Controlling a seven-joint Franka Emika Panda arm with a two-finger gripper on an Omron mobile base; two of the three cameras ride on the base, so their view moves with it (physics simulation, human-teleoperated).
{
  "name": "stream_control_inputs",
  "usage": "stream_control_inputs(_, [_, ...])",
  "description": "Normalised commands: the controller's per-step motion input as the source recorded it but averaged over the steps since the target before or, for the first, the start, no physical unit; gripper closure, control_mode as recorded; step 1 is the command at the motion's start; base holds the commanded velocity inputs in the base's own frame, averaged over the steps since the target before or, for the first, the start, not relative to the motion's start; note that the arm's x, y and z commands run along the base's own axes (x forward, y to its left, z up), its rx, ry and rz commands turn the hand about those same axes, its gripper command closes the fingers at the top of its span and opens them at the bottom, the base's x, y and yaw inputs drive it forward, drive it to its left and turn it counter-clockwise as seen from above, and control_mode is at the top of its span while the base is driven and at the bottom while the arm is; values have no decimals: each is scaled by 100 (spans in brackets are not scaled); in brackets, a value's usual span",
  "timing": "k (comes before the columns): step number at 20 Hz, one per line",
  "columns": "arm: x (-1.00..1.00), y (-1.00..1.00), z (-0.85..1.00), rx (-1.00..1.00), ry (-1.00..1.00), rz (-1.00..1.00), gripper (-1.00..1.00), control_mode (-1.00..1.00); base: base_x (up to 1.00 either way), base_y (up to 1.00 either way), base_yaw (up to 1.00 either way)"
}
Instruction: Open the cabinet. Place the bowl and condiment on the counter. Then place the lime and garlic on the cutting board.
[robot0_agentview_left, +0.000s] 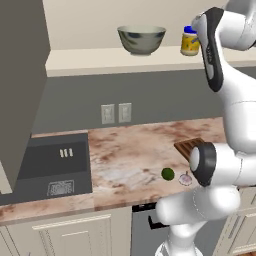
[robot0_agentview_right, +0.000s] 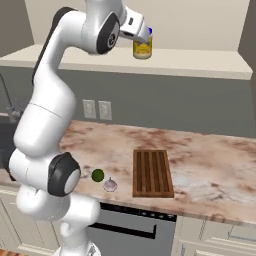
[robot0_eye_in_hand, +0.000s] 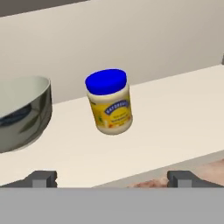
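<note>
Two white wall outlet plates sit side by side on the grey backsplash (above the stone slab).

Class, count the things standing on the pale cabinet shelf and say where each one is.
2. The wide greyish-cream ceramic bowl stands toward the shelf's left; the small yellow jar with a round blue lid stands to its right, apart from it. The arm may hide more.
</note>
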Motion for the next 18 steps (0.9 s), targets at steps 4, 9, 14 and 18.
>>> stream_control_inputs(4, [50,0,0,3,0,0,-100,-100,0,0,0])
stream_control_inputs(9, [54,0,0,0,0,0,-100,-100,0,0,0])
stream_control_inputs(14, [47,-1,0,0,-2,1,-100,-100,0,0,0])
stream_control_inputs(18, [37,-8,0,0,-6,0,-100,-100,0,0,0])
